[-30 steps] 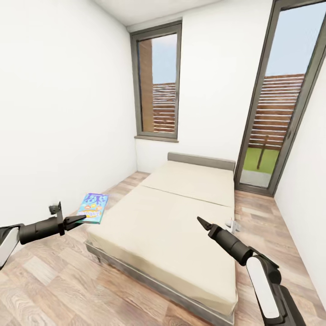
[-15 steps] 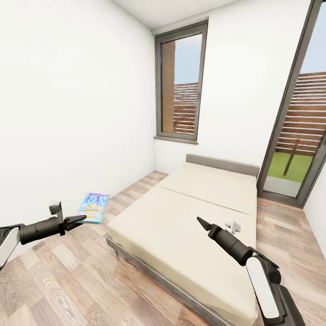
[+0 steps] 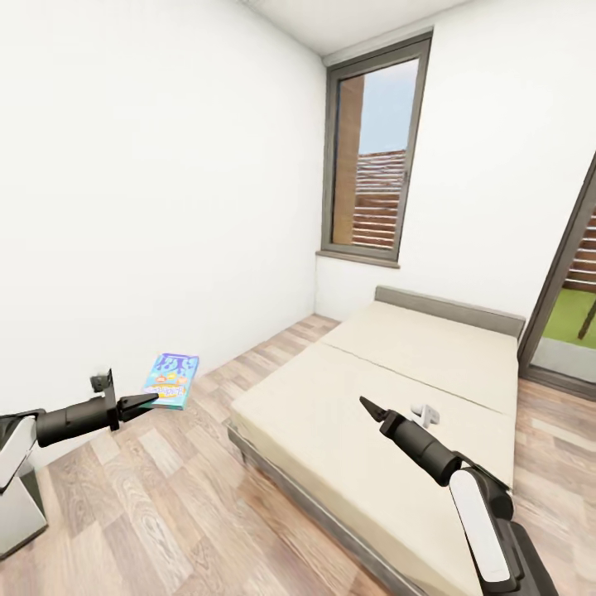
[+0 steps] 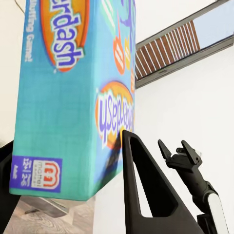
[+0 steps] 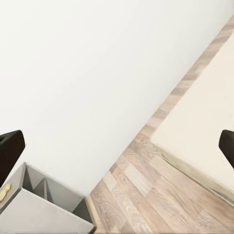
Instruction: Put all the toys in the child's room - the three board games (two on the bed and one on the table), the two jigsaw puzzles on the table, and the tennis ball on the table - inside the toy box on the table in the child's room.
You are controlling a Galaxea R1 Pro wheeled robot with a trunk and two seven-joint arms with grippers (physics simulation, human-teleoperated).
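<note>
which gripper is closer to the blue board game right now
Left. The left gripper is shut on the blue board game, holding it over the floor beside the bed. The right gripper hangs open over the mattress, well apart from it.

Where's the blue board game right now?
The blue board game is clamped in the left claw, held over the wood floor at the head view's left, between the white wall and the bed.

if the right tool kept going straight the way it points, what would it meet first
Probably the white wall: the right tool points over the floor beside the bed. Nothing else seems nearer in line, though depth is uncertain.
</note>
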